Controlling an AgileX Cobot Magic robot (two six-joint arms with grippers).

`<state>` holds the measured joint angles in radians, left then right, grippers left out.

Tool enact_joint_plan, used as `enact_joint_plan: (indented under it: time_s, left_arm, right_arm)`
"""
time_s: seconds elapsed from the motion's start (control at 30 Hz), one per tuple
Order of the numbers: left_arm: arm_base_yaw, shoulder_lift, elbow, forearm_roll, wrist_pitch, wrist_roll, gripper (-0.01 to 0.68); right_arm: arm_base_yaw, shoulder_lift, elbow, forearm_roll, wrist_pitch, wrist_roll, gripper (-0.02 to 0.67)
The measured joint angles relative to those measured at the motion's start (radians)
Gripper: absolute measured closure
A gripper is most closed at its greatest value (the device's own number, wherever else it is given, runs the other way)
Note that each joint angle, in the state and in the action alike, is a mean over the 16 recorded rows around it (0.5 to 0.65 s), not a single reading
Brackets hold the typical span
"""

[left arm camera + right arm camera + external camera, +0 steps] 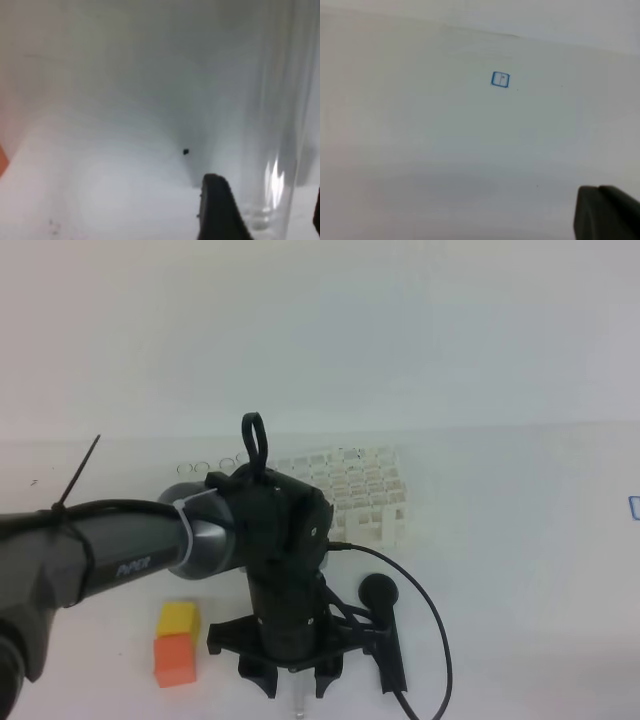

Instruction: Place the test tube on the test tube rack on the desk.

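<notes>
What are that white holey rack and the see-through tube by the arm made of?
The test tube rack looks like matte white plastic: an opaque moulded lattice of square holes. The test tube seems to be clear glass or clear plastic; the desk shows through it and bright glints run along its wall. Which of the two, the pictures cannot tell.

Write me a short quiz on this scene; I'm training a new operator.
1. True or false: the test tube stands in the test tube rack.
2. What lies on the desk beside the left gripper? A) an orange block and a yellow block B) a blue and a green block C) a red ball
3. Fill in: the left gripper's jaws are ___.
Key: 1 false, it is between the left gripper's fingers; 2 A; 3 open.
</notes>
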<state>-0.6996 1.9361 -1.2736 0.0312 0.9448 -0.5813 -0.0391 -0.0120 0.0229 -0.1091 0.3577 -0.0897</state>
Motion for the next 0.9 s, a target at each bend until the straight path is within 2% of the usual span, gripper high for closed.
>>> enact_joint_plan:
  time_s: [0.67, 0.77, 0.9]
  left_arm:
    - [-0.002, 0.035, 0.000, -0.009, -0.026, 0.024, 0.289]
    - [-0.003, 0.049, 0.000, -0.009, -0.027, 0.032, 0.314]
    - [-0.005, 0.065, 0.000, -0.009, -0.027, 0.044, 0.394]
  right_arm:
    - [0.000, 0.000, 0.000, 0.000, 0.000, 0.000, 0.650]
    - [0.000, 0.000, 0.000, 0.000, 0.000, 0.000, 0.650]
    - [0.000, 0.000, 0.000, 0.000, 0.000, 0.000, 0.650]
